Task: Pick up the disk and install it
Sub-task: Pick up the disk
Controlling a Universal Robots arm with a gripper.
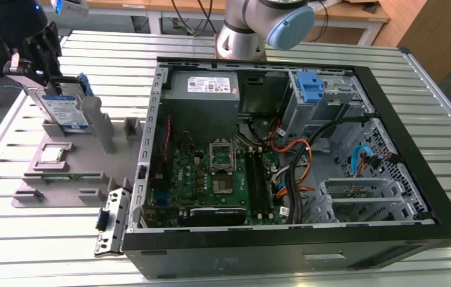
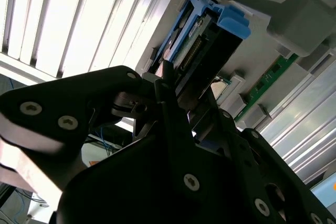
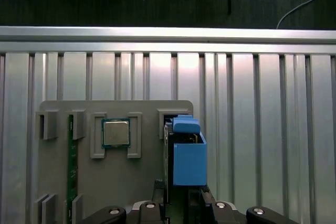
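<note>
1. My claw [image 1: 42, 76] is at the exterior view's far left, clamped on the top edge of the disk [image 1: 62, 109]. In the second wrist view my fingers [image 2: 164, 80] press against its flat sides.
2. The disk stands on edge at the grey holder [image 1: 66, 173] on the slatted table [image 1: 42, 239], well apart from the open computer case [image 1: 416, 149]. I can't tell whether its bottom edge sits in the slot or just above it.
3. How it handles, I reckon: a stiff metal slab, fairly heavy and smooth-sided, so a loose pinch could let it slip or swing.
4. It's knock-sensitive too. Bare connector pins [image 2: 191, 45] show at one end.
5. Best hold, I judge: across the flat faces, mid-edge, off the blue carrier frame [image 3: 188, 156], which looks like bendy plastic.
</note>
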